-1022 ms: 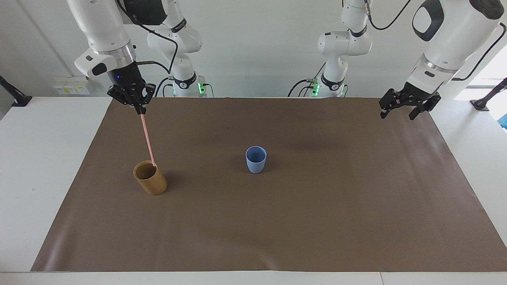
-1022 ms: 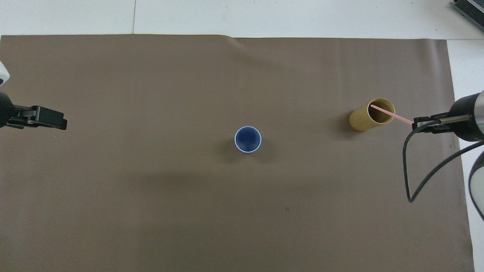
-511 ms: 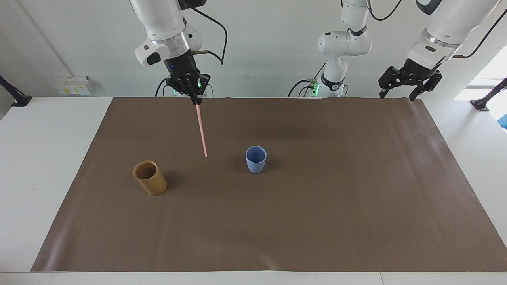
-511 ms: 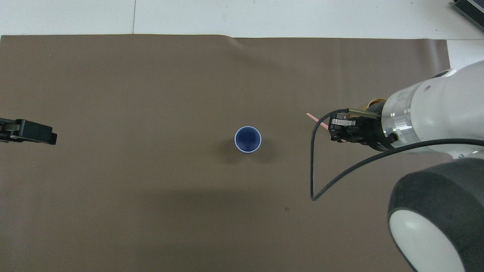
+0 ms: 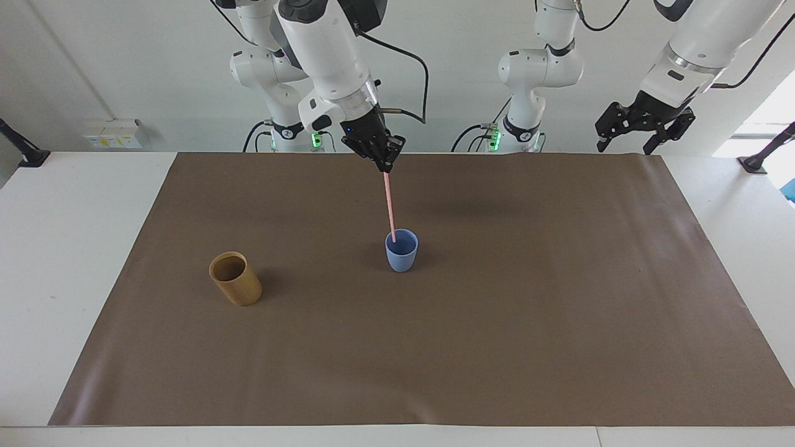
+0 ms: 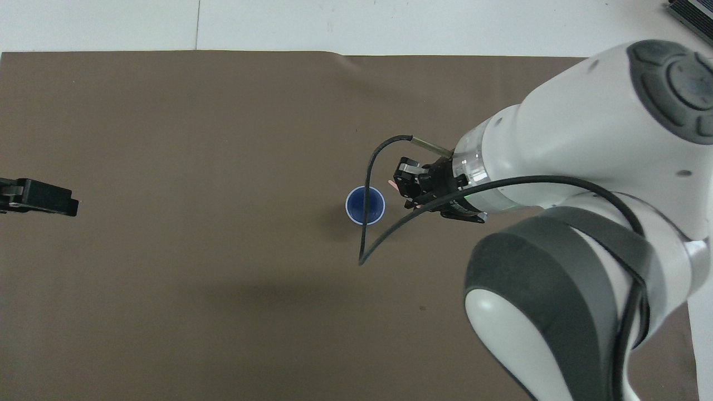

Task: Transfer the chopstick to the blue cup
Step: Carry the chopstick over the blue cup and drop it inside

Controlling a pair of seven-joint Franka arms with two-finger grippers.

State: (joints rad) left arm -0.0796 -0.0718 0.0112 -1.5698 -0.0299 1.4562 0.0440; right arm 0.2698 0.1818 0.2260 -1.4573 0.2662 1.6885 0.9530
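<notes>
My right gripper (image 5: 384, 165) is shut on the top end of the pale-pink chopstick (image 5: 390, 208), which hangs almost upright, slightly tilted. In the facing view the stick's lower tip overlaps the mouth of the light-blue cup (image 5: 402, 254), at the rim edge toward the right arm's end, but is not yet inside. The cup stands upright mid-mat. In the overhead view the right gripper (image 6: 402, 185) is beside the blue cup (image 6: 374, 205), and only a pink sliver of the chopstick (image 6: 392, 183) shows. My left gripper (image 5: 623, 149) waits open and empty, raised over the mat at the left arm's end (image 6: 72, 203).
A tan-brown cylindrical cup (image 5: 235, 278) stands upright toward the right arm's end of the brown mat (image 5: 497, 347), a little farther from the robots than the blue cup. The right arm hides it in the overhead view. A black cable (image 6: 365, 234) loops over the blue cup.
The right gripper lifted the chopstick out of the tan cup and carried it across to the blue cup, but its tip is not yet in the mouth. The left gripper rose and drew back slightly.
</notes>
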